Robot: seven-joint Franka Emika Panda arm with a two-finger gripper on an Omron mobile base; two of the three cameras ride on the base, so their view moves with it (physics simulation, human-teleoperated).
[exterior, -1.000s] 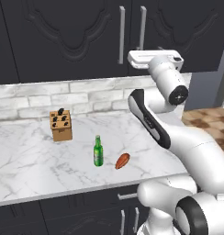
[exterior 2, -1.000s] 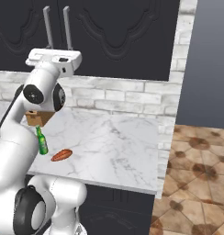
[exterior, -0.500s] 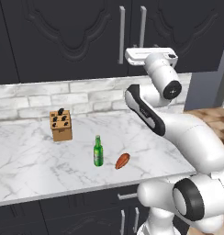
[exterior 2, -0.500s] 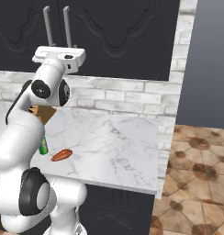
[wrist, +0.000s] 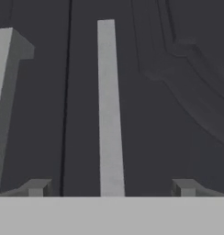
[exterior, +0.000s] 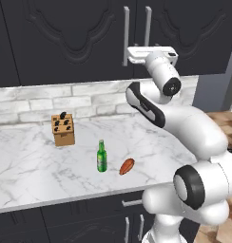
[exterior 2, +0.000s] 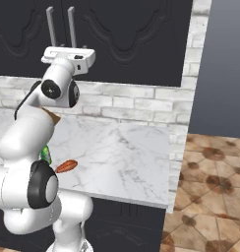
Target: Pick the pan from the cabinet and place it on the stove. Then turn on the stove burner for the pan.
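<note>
The cabinet (exterior: pixel 80 38) is a tall black wall unit, and both its doors are shut. Two vertical silver bar handles (exterior: pixel 126 35) sit at the seam. My gripper (exterior: pixel 145 51) is raised against the lower ends of those handles, also seen from the right side (exterior 2: pixel 68 53). In the hand view the gripper (wrist: pixel 111 188) is open, with the right door's handle (wrist: pixel 109 110) running up between its fingertips (wrist: pixel 38 187). The other handle (wrist: pixel 3 105) stands left of them. The pan is hidden. The stove is out of view.
Below on the marble counter (exterior: pixel 32 171) stand a wooden knife block (exterior: pixel 63 129), a green bottle (exterior: pixel 102 156) and an orange-brown vegetable (exterior: pixel 127 166). The counter ends at the right, beside a tiled floor (exterior 2: pixel 210 197). Low dark units (exterior: pixel 65 223) sit under the counter.
The hand has risen a little and moved left, closer to the cabinet handles. Its jaws have stayed open. The things on the counter have not moved.
</note>
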